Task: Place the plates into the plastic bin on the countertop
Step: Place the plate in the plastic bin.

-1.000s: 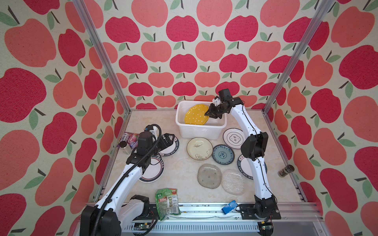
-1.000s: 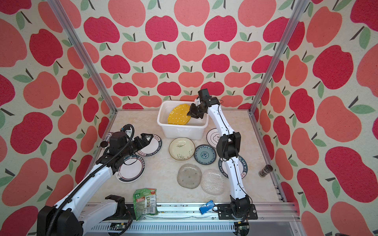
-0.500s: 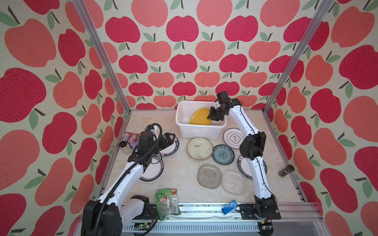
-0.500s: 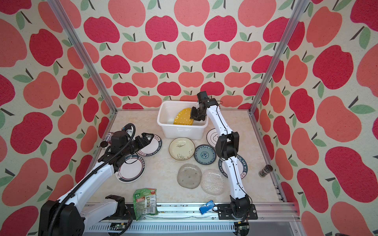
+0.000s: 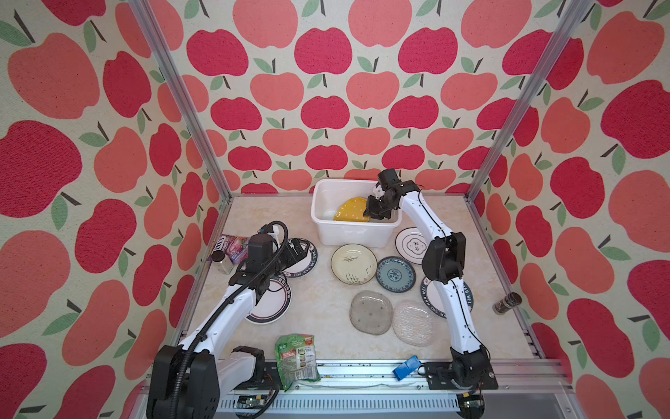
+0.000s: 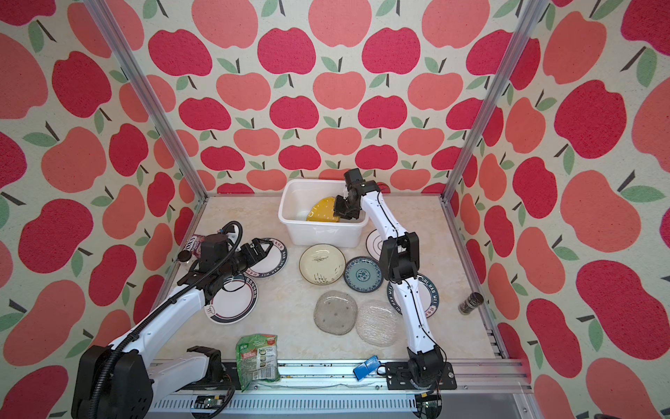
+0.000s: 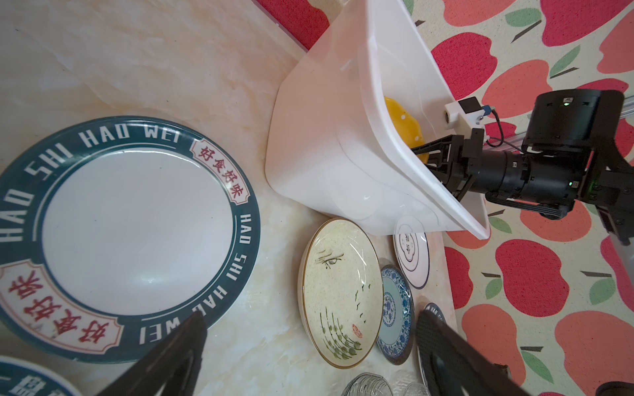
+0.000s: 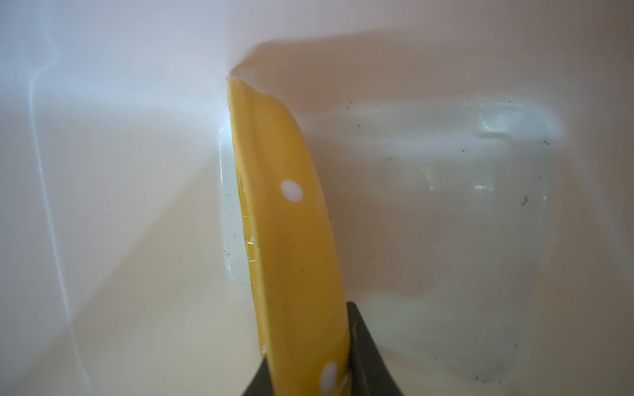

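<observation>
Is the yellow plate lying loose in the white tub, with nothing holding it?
No, the right gripper is closed on the rim of the yellow plate inside the plastic bin, as the right wrist view shows.

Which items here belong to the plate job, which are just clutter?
Job: plastic bin, yellow plate in right gripper, cream plate, blue plate, thin-rimmed plate, grey glass plate, clear glass plate, three lettered plates.
Clutter: snack packet, purple packet, small jar, dark jar, blue clip.

Bright, even light throughout; right wrist view soft, shadowed.
</observation>
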Robot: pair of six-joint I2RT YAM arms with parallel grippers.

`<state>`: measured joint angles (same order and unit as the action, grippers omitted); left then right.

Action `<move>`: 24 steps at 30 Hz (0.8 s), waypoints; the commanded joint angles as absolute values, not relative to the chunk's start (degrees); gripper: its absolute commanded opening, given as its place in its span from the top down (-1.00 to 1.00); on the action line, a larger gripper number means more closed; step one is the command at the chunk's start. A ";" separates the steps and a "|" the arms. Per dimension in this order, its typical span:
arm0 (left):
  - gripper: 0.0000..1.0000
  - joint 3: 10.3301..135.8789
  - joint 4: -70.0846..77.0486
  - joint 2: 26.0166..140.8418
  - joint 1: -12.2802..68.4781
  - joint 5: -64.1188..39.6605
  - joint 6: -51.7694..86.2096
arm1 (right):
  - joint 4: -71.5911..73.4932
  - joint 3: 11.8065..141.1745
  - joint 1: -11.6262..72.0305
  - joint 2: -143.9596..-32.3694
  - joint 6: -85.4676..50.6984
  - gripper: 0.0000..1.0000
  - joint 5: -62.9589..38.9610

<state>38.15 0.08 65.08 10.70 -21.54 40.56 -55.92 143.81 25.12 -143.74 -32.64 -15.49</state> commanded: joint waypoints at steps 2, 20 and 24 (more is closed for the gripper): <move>-0.95 37.27 1.45 65.55 10.06 -22.68 40.01 | -55.19 147.91 25.93 -144.90 -33.83 0.28 -20.61; -0.98 34.85 2.12 62.84 9.51 -22.47 40.57 | -60.90 144.16 25.81 -138.56 -30.63 -0.01 -14.50; -0.98 34.89 1.85 62.60 9.61 -22.72 40.63 | -61.35 144.14 25.93 -137.73 -30.15 -0.01 -13.81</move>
<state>35.48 0.75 63.72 9.89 -22.13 40.58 -61.01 144.62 25.52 -141.56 -31.73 -14.98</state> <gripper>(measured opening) 0.988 0.503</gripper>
